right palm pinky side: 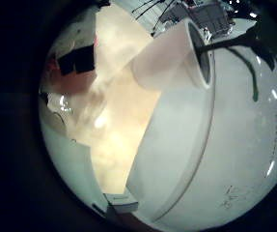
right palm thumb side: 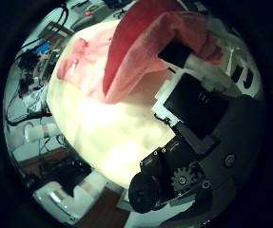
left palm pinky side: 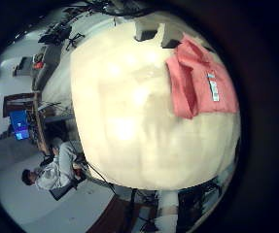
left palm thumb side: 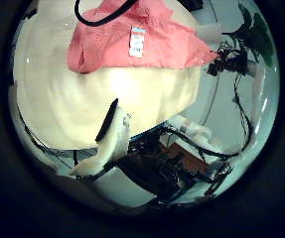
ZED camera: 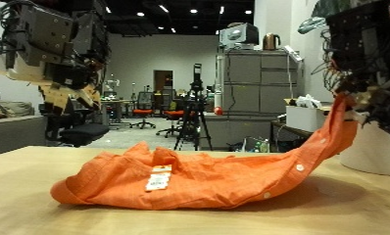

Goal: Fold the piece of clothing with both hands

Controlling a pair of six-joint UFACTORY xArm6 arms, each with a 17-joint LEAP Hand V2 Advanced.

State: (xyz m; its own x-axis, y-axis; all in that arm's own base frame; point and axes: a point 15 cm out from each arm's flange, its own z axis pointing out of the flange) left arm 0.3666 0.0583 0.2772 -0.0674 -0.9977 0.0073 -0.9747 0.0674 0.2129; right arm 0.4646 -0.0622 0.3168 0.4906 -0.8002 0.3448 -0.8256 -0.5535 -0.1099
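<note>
Clearly, the right hand (ZED camera: 365, 93) hangs high above the table (ZED camera: 352, 211) and its fingers are curled on one end of the orange shirt (ZED camera: 195, 181), which it pinches and lifts. From this grip the cloth runs down as a stretched, slanting band to the table, where the rest of the garment lies in a low crumpled heap. The right thumb side palm view agrees: a fold of the shirt (right palm thumb side: 146, 47) passes close over the black fingers (right palm thumb side: 188, 100) and goes away toward the table surface.

The left hand (ZED camera: 65, 59) is raised too, well apart from the cloth, above the other end of the heap. It holds nothing. Its fingers look loosely bent, as far as I can see. In its thumb side palm view the shirt (left palm thumb side: 132, 45) lies flat on the table (left palm thumb side: 72, 109), with a white tag (left palm thumb side: 138, 42) on it, and one white finger (left palm thumb side: 107, 149) points out free.

So the long axis of the shirt goes across the table, from the heap under the left hand up to the right hand. I judge that the left hand is the nearer one to the free end, and it must come straight down to take it.
</note>
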